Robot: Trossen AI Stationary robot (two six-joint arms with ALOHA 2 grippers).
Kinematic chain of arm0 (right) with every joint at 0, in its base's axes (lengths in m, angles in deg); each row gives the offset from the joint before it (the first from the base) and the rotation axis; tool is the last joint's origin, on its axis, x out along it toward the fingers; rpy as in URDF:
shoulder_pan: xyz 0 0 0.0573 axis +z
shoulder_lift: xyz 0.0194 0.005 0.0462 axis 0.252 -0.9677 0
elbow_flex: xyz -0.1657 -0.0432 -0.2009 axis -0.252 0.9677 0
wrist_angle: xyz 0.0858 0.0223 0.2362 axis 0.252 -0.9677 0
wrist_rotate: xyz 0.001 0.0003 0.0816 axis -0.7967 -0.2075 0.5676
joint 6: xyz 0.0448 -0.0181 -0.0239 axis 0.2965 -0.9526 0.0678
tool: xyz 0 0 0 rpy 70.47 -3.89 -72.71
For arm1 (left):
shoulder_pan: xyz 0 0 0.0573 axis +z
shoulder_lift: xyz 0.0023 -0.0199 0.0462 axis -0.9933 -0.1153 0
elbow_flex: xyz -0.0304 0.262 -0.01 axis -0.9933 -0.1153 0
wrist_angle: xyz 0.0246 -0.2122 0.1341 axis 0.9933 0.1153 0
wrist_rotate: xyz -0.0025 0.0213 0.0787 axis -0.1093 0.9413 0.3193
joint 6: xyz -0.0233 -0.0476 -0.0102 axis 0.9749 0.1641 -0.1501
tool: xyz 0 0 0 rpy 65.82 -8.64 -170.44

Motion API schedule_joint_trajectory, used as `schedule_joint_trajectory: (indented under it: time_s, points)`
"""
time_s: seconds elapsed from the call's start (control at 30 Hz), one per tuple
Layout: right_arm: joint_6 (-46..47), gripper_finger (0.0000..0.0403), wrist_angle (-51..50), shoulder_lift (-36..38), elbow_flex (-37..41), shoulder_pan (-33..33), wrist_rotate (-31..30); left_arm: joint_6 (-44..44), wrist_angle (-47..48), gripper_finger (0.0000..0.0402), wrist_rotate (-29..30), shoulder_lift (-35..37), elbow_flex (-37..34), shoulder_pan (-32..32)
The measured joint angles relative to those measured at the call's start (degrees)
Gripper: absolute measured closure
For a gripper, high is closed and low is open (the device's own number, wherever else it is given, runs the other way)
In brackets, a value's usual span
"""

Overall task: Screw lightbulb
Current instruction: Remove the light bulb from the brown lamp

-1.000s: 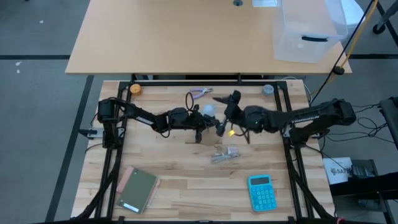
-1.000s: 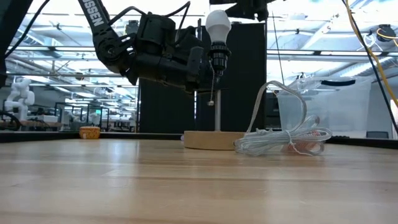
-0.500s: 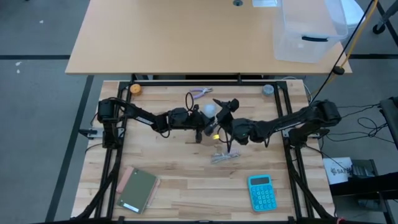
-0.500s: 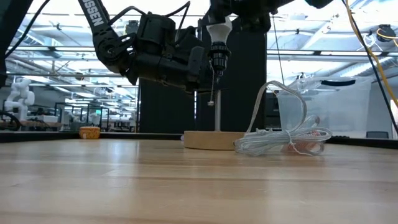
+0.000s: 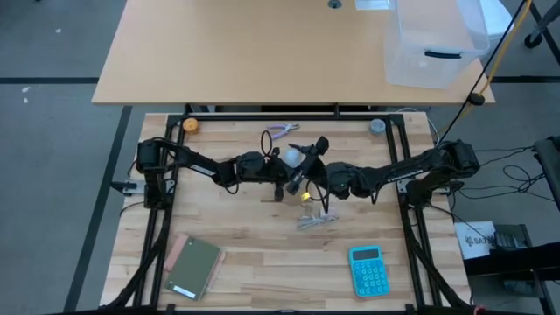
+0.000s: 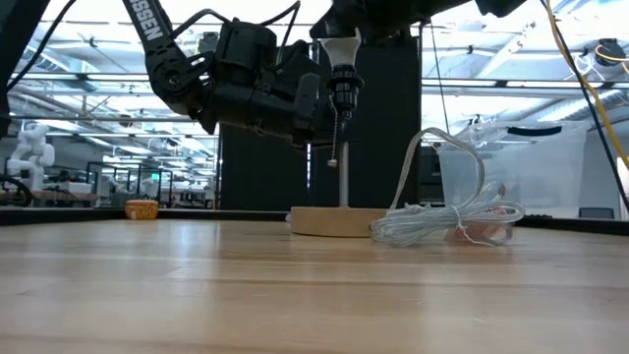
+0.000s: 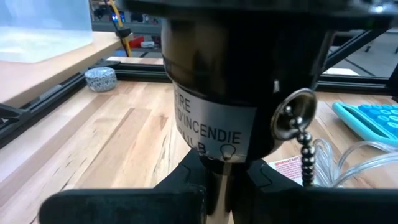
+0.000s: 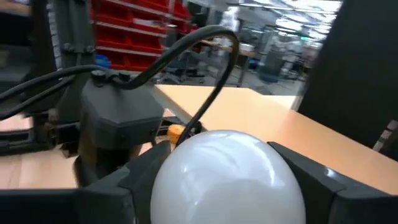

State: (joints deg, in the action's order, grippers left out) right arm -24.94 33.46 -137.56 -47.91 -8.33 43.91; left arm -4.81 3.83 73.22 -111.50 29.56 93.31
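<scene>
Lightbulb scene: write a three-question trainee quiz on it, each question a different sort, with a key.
1. True or false: the lightbulb lies flat on the table.
2. Which gripper has its fingers on either side of the lightbulb? A) left gripper B) right gripper
3. Fill in: the left gripper is clamped on the stem under the black ____.

Key:
1. False; it stands upright in the socket.
2. B.
3. Socket.
</scene>
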Motion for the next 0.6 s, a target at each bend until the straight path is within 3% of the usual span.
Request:
schedule_joint_trajectory:
  time_s: [0.3, 0.6]
  points:
    - [0.0, 0.0137, -9.6, 4.2, 0.0, -5.4, 18.0, 0.0, 0.0, 0.0371, -0.3, 0.0, 0.1, 0.0]
    - [-5.8, 0.0140, -16.3, 7.9, 0.0, -13.0, 41.5, -0.3, 0.0, 0.0371, -1.1, 0.0, 0.1, 0.0]
